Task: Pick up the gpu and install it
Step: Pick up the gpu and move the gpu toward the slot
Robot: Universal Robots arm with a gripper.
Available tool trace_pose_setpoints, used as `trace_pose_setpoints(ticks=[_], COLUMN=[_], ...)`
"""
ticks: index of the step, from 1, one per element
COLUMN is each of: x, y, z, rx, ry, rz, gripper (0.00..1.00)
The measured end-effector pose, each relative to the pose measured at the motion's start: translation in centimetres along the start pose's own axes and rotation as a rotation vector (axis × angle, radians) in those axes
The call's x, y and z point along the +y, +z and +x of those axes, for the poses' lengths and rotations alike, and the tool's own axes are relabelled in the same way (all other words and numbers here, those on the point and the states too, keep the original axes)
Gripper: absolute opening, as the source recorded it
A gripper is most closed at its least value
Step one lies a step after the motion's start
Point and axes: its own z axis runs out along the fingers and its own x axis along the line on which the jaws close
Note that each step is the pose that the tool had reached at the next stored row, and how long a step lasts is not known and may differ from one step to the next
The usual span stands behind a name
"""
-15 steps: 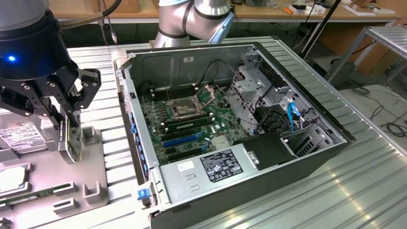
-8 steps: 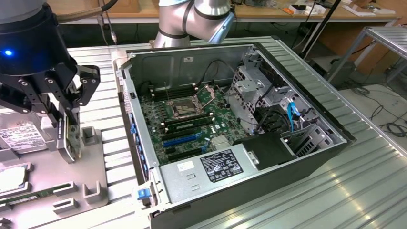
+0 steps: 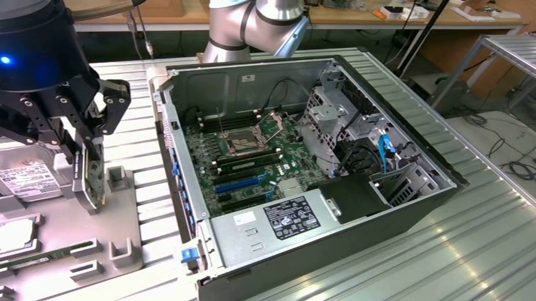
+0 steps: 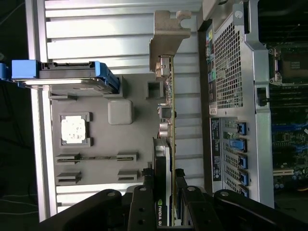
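A: Where is the gpu (image 4: 172, 125)?
B: Standing on edge, upright, clamped at 1 end between the end effector (image 4: 166, 178) fingers, just beside the open computer case (image 4: 226, 57).
A: Its look?
B: Thin green board, black face with a green logo, silver bracket (image 4: 167, 33) at the far end.

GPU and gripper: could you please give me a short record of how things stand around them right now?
gripper: shut on the gpu
gpu: hanging edge-on over the gray parts tray, metal bracket at the end away from the gripper
computer case: open, at the exterior view's right of the tray
motherboard: exposed
blue expansion slots: no card seated
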Motion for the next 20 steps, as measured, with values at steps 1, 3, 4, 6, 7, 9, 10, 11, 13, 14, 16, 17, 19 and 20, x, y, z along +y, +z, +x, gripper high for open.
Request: trace_pose_setpoints(ticks=[1,3,4,6,7,9,10,11,13,14,16,17,19,20], x=[0.00,0.00,0.00,0.00,0.00,0.00,0.00,0.00,0.00,0.01,0.02,0.02,0.04,0.05], y=[0.00,0.00,0.00,0.00,-0.01,-0.01,-0.01,0.00,0.00,-0.01,0.00,0.01,0.00,0.00], z=[0.00,0.00,0.00,0.00,0.00,0.00,0.00,0.00,-0.01,-0.09,-0.27,-0.50,-0.78,-0.89], rx=[0.0000,0.0000,0.0000,0.0000,0.0000,0.0000,0.0000,0.0000,0.0000,0.0001,0.0001,0.0000,0.0006,0.0018], ry=[0.000,0.000,0.000,0.000,0.000,0.000,0.000,0.000,0.000,0.000,0.000,0.000,0.000,0.001], rz=[-0.0001,0.0000,0.0000,0.0000,0.0000,0.0000,0.0000,0.0000,0.0000,0.0001,0.0000,0.0000,0.0002,0.0001], gripper=[0.27,0.27,0.27,0.27,0.27,0.27,0.27,0.27,0.27,0.27,0.27,0.27,0.27,0.27])
